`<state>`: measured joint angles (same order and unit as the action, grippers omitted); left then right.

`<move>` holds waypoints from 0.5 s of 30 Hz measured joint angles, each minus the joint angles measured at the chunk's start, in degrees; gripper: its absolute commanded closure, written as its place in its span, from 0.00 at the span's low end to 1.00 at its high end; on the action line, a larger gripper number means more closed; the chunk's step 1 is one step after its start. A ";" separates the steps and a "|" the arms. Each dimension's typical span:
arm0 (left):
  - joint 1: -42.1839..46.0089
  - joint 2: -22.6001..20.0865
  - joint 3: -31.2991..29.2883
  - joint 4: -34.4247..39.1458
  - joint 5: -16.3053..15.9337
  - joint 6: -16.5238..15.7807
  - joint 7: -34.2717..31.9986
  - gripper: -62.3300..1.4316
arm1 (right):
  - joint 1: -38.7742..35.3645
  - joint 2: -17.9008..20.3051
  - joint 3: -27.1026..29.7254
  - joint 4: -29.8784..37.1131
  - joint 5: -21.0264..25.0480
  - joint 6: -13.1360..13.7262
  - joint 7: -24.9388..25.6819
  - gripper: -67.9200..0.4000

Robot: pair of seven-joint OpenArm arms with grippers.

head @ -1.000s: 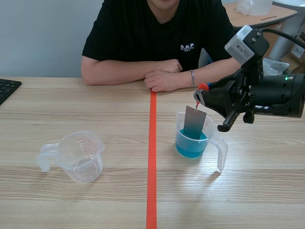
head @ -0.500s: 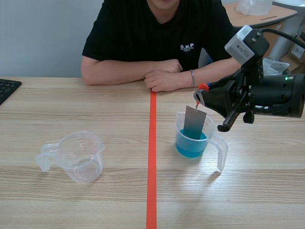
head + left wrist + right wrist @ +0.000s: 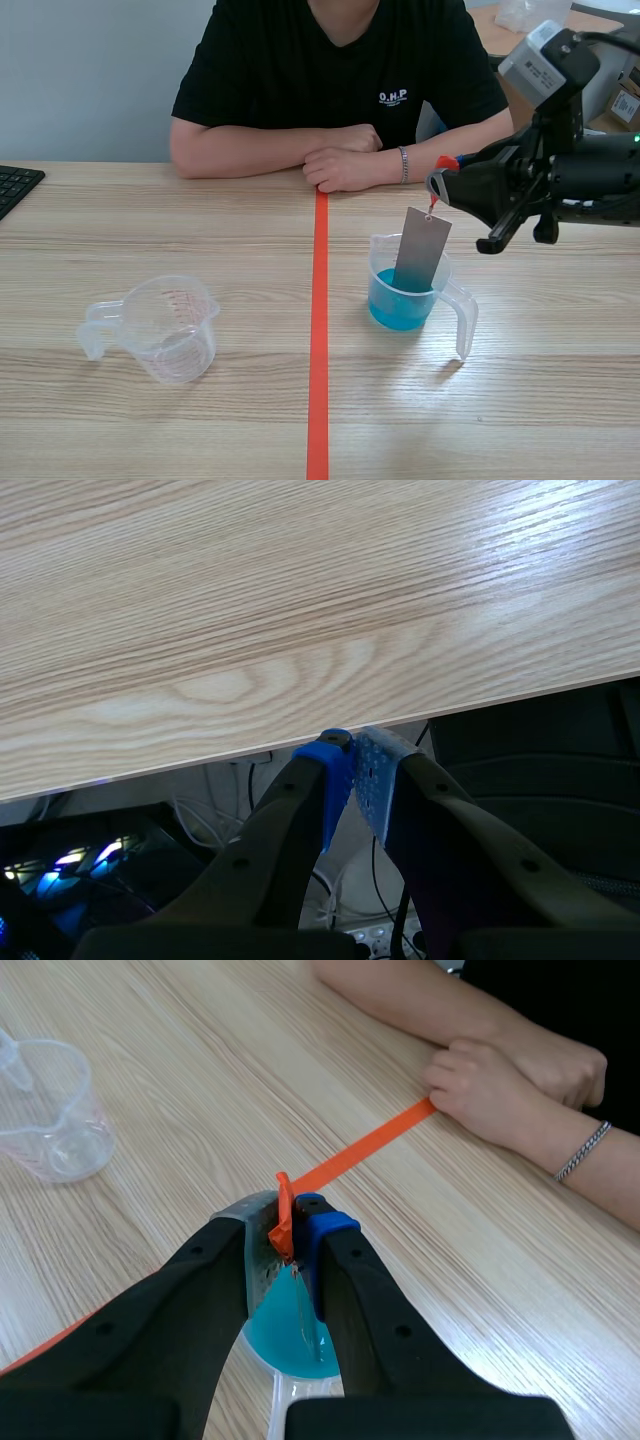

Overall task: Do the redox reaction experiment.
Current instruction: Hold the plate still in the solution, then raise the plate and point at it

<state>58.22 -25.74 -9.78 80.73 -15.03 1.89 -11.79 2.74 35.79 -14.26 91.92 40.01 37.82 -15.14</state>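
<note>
Both are closed: my right gripper (image 3: 438, 186) pinches the red tab (image 3: 283, 1216) of the metal sheet (image 3: 420, 250), which hangs into the cup (image 3: 464, 322); my left gripper (image 3: 350, 770) holds nothing.

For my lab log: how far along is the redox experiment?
Done: blue liquid is in the measuring cup. In hand: the right gripper, shut on a red tag, hangs the metal plate into that liquid. Left: likely lifting the plate out; the empty cup and shut left gripper sit idle.

Left hand (image 3: 352, 758) closed; table (image 3: 300, 600) edge just ahead.
</note>
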 measured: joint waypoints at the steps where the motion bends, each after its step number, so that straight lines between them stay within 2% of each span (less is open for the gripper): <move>1: 0.00 0.00 0.00 0.00 0.00 0.00 0.02 0.90 | -0.59 0.22 0.44 0.94 0.42 0.15 0.00 0.97; 6: 0.00 0.00 0.00 0.00 0.00 0.00 0.00 0.90 | -2.08 1.95 1.99 5.38 3.39 0.39 -0.33 0.97; 15: 0.00 0.00 0.00 0.00 0.00 0.00 0.00 0.90 | -1.97 4.57 5.42 10.88 10.58 0.37 -5.16 0.97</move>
<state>58.22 -25.74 -9.78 80.73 -15.03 1.89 -11.79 0.78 40.36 -8.84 102.80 50.59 38.19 -20.29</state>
